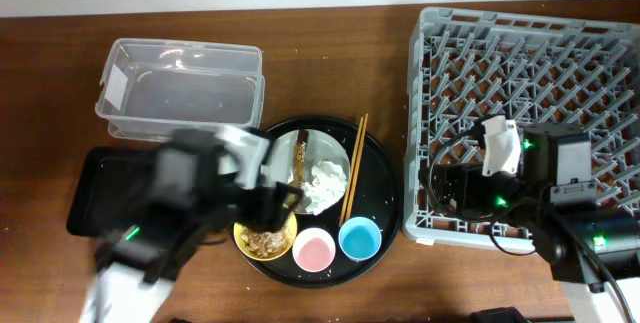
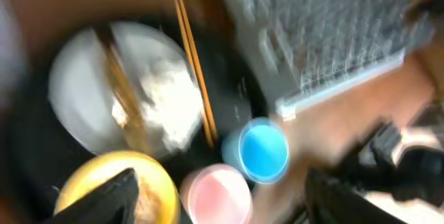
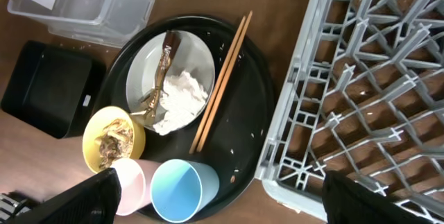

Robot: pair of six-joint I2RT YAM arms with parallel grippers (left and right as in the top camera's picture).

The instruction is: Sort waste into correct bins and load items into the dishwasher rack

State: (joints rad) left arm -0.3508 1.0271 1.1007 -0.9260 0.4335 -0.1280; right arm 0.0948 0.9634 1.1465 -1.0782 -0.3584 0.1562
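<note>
Nothing had been sorted or loaded at this moment. The grey dishwasher rack (image 1: 416, 113) stood empty on the right, and the clear plastic tub (image 3: 90, 2) and the shallow black tray (image 3: 48, 89) on the left held no waste that you could make out.

Everything sat on the large round black tray (image 3: 243, 134). The white plate (image 3: 198, 54) carried the crumpled napkin (image 3: 180, 99) and the brown-and-gold wrapper strip (image 3: 163, 64). The wooden chopsticks (image 3: 222, 78) lay along the plate's right side. The yellow bowl (image 3: 94, 130) held the crumbly food scraps (image 3: 114, 144), and the pink cup (image 3: 132, 182) and blue cup (image 3: 180, 186) stood side by side at the near edge.

Your left gripper (image 2: 222, 182) appeared blurred above the yellow bowl and pink cup, its fingers (image 2: 111, 196) spread wide, holding and touching nothing. Your right gripper (image 3: 220, 182) hung by the rack's front left corner, fingers likewise wide apart and empty.

By my reading, the whole task lay ahead: three kinds of waste to bin, then five items to rack.
</note>
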